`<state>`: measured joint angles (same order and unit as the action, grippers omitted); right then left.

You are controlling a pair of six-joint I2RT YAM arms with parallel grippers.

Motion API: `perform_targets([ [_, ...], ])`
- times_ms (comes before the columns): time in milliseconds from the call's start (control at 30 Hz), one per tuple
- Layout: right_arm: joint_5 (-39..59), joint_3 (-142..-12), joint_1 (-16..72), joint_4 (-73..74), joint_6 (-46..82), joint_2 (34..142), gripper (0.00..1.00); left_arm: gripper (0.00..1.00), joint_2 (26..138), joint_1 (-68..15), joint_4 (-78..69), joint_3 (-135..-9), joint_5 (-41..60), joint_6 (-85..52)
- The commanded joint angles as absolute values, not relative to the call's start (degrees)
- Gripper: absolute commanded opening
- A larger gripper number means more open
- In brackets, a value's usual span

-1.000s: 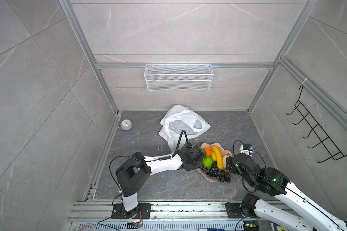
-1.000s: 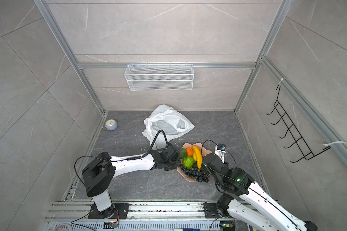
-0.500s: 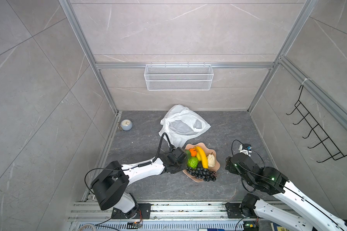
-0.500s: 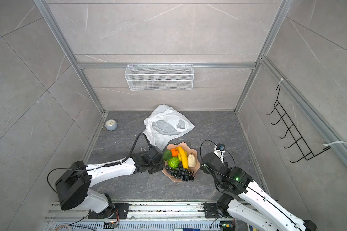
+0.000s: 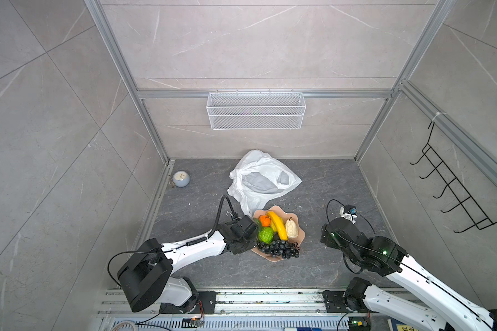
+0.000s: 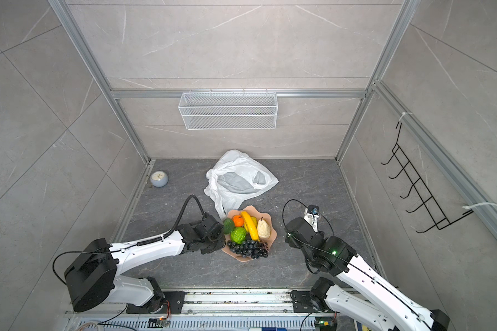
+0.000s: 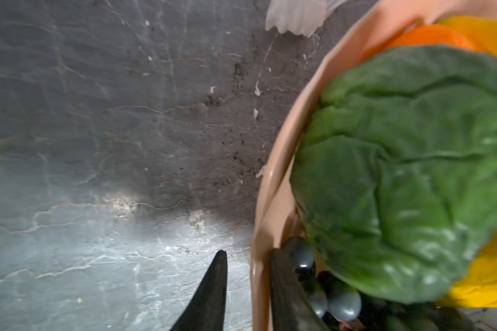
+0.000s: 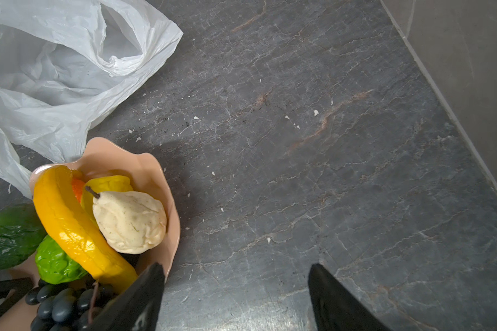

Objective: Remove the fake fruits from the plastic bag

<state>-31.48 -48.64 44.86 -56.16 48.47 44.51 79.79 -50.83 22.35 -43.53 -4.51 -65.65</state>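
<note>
The thin crinkly white plastic bag lies slack on the dark grey stone worktop, toward the back wall; its near corner touches the far rim of the pink wavy-edged plate. The fake fruits are out of the bag and piled on that plate; the long yellow plastic banana lies across the middle; the cream pear sits on its right in both top views; the small orange is at the far side; the bumpy bright green fruit is just in front of the orange; the dark green oval fruit leans over the left rim; the black grape bunch fills the near edge; the bumpy yellow fruit peeks out behind the pear.

The left pincer is low at the plate's left side; it is open a little, with the plate rim between its two black fingers; the outer finger stands clear of the rim; the inner finger is right against the rim and the grapes; it holds no fruit.

The right pincer hangs over bare worktop just to the right of the plate; it is wide open and holds nothing.

A small round clock sits in the far left corner.
</note>
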Motion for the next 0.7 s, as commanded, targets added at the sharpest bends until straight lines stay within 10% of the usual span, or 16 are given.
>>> perform_targets([
  [0,-32.27,-49.03,44.65,-55.37,49.24,43.88,0.82,0.36,77.00,-50.45,27.17,-44.36,-7.40,-64.12],
  [300,-42.42,-53.57,44.65,-56.88,43.12,46.31,0.88,0.49,61.95,-50.55,34.18,-40.96,-14.30,-62.22],
  [667,-48.99,-54.71,38.51,-41.24,28.25,55.45,1.00,0.90,54.98,-37.32,42.23,-48.48,-41.63,-40.07],
])
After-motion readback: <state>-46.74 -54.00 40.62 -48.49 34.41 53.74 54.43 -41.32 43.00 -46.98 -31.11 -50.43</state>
